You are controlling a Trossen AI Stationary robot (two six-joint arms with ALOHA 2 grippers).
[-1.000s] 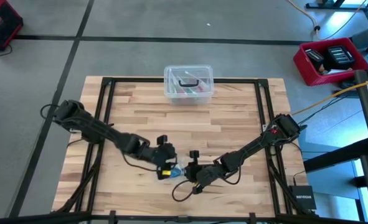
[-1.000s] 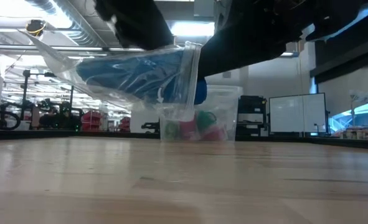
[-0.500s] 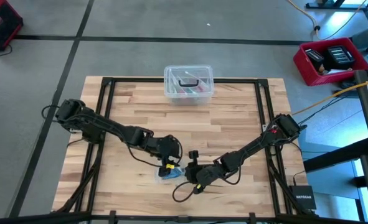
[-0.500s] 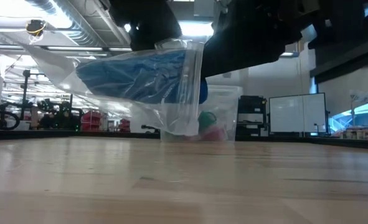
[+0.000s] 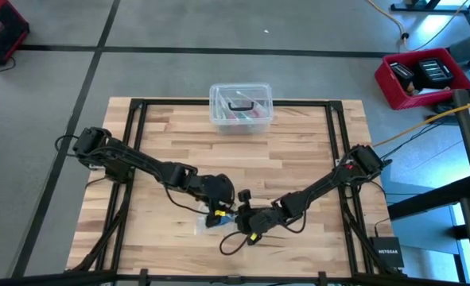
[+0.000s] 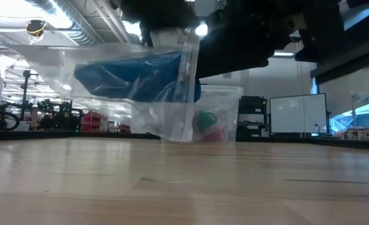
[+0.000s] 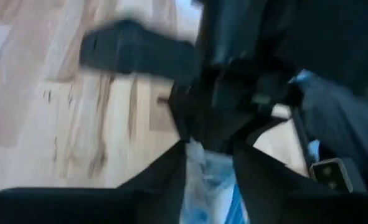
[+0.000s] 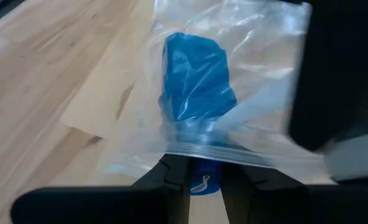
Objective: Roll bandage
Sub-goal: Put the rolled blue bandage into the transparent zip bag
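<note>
A small clear plastic bag (image 6: pixel 109 81) hangs in the air over the table's near middle, with the blue bandage (image 6: pixel 131 76) bunched inside it. The bandage also shows in the right wrist view (image 8: pixel 196 81). My left gripper (image 5: pixel 219 210) is shut on the bag from the left. My right gripper (image 5: pixel 240 216) is shut on the bag's zip end from the right. The two grippers (image 5: pixel 209 224) stand close together. In the high view they hide most of the bag. My left gripper holds the bag's clear plastic (image 7: pixel 207 177) between its two fingers, near the upper corner of the zip end (image 6: pixel 172 44). The view is blurred, so layers cannot be told. The bag hangs below it, clear of the table. My right gripper pinches the bag at its zip strip (image 8: pixel 202 151) between its two fingers, and blue bandage (image 8: pixel 202 182) shows in the gap between them. The fingers come slanting down from the table's right. The bag sticks out from them toward the left, clear of the table.
A clear lidded box (image 5: pixel 241 107) with red and green things inside stands at the table's far middle. A black cable (image 5: pixel 233 242) loops from my right gripper above the wood. Bare wood (image 5: pixel 298 151) lies between the box and the grippers.
My left gripper has moved toward the table's right and near edge, up against my right gripper. The bag has swung from a tilt to nearly level. Its plastic now hangs lower beneath the zip end.
</note>
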